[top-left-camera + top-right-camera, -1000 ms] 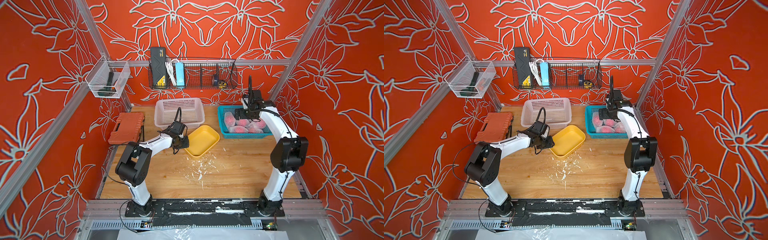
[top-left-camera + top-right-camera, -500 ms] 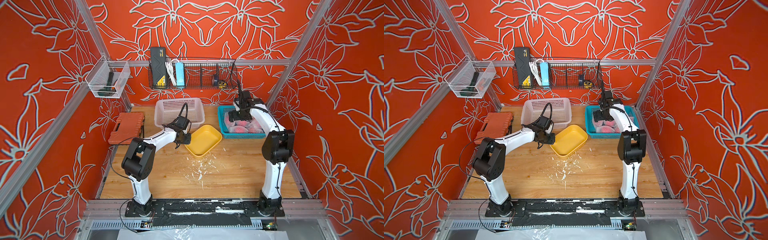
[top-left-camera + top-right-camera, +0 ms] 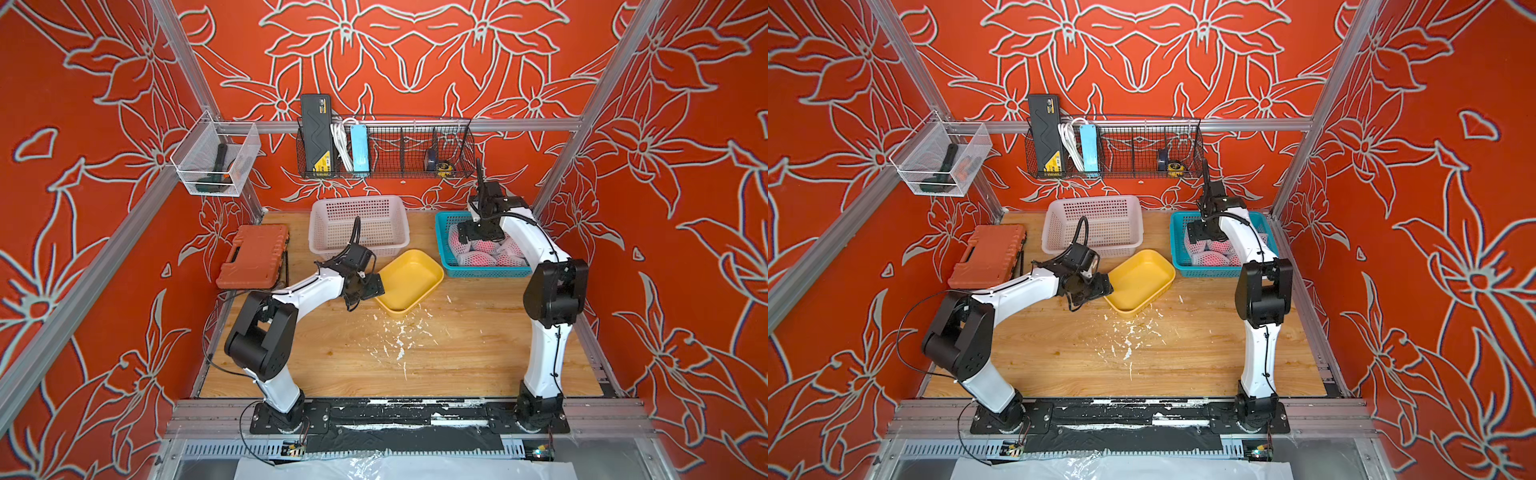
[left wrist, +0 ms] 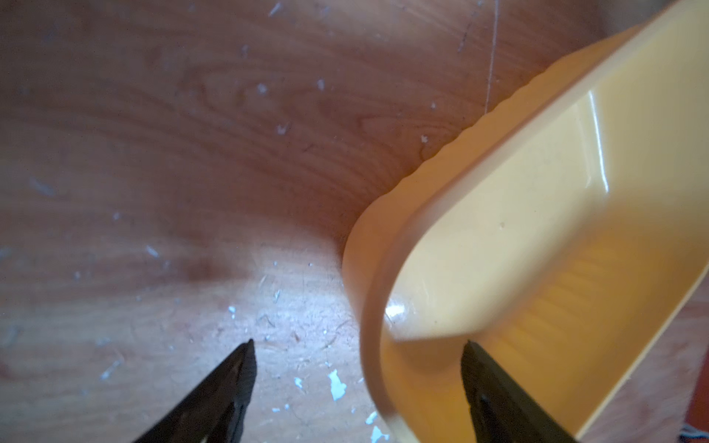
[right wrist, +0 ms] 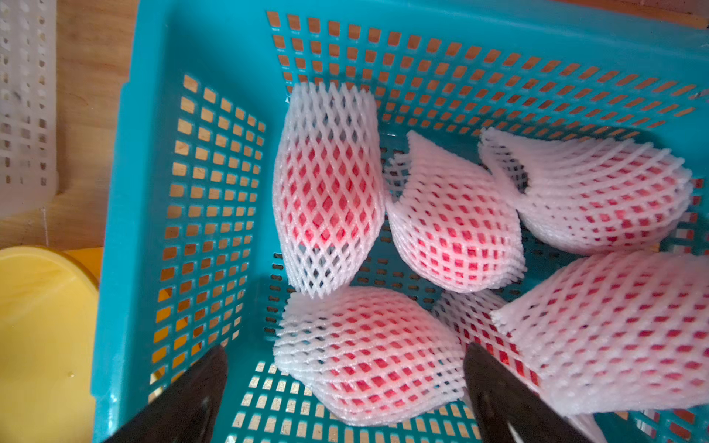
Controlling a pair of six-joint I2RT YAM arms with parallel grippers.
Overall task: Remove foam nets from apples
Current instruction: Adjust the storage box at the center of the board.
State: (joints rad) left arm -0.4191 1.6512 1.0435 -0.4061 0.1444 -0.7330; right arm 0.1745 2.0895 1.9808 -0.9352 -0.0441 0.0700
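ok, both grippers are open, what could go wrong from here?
1. The right gripper hangs open over the teal perforated plastic basket, where the white foam mesh nets press together; one finger may land on a neighbouring net and drag two pinkish-red apples, or pinch only loose foam.
2. The left gripper is open with the corner rim of the yellow plastic tray between its fingers; a sideways move could shove or tip it.

We find no text we can read, a yellow label [image 3: 322, 163] on the black case [image 3: 316, 124] in the wire rack [image 3: 415, 150] carries print too small for us in both top views, nothing else lettered legibly
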